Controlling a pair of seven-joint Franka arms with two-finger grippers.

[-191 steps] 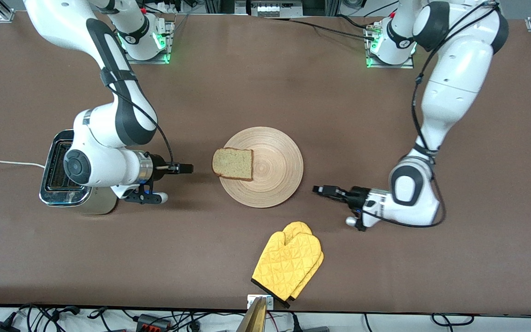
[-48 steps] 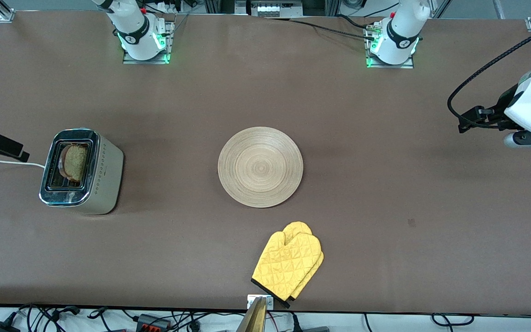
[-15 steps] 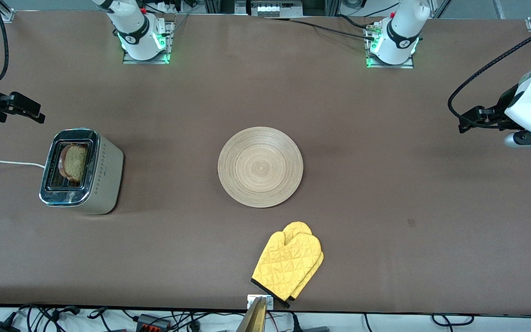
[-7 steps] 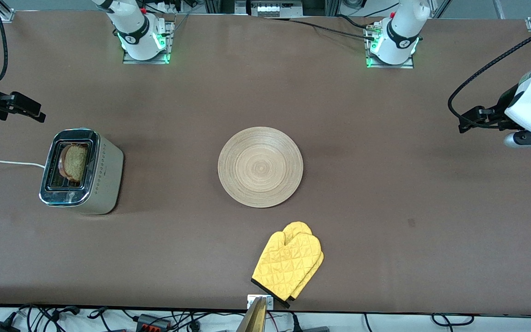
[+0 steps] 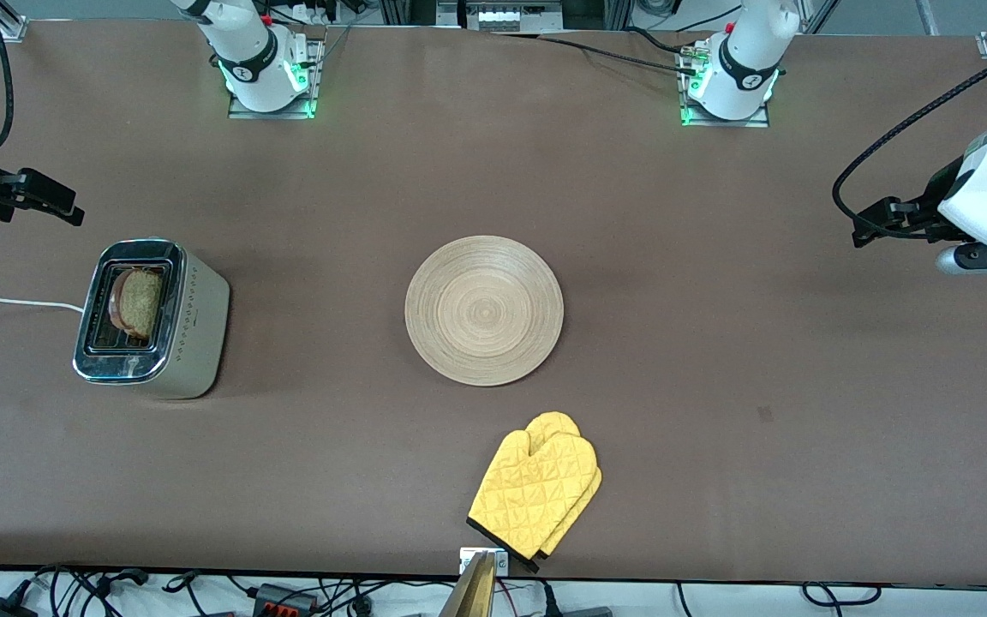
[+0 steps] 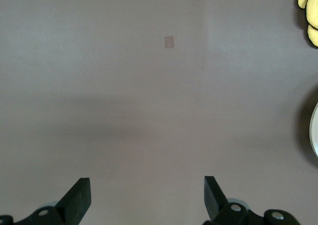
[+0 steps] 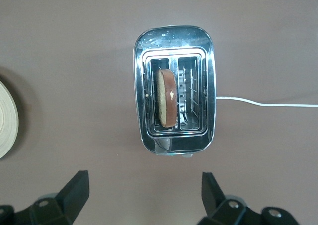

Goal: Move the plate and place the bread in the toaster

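The round light-wood plate point(image 5: 483, 310) lies bare at the table's middle; its rim shows in both wrist views point(image 6: 314, 131) point(image 7: 7, 120). The bread point(image 5: 138, 302) stands on edge in one slot of the chrome-topped toaster point(image 5: 151, 319), seen from above in the right wrist view, bread point(image 7: 166, 97) in toaster point(image 7: 174, 91). My right gripper point(image 5: 72, 212) hangs open and empty over the table at the right arm's end, beside the toaster point(image 7: 144, 185). My left gripper point(image 5: 864, 230) waits open and empty over bare table at the left arm's end point(image 6: 146, 190).
A yellow oven mitt point(image 5: 536, 493) lies nearer to the front camera than the plate, close to the table's edge; its tip shows in the left wrist view point(image 6: 309, 11). The toaster's white cord point(image 5: 5, 302) runs off the right arm's end of the table.
Since the earliest frame the bread has gone from the plate into the toaster and both arms have drawn back to the table's ends. Over the last second nothing has visibly moved.
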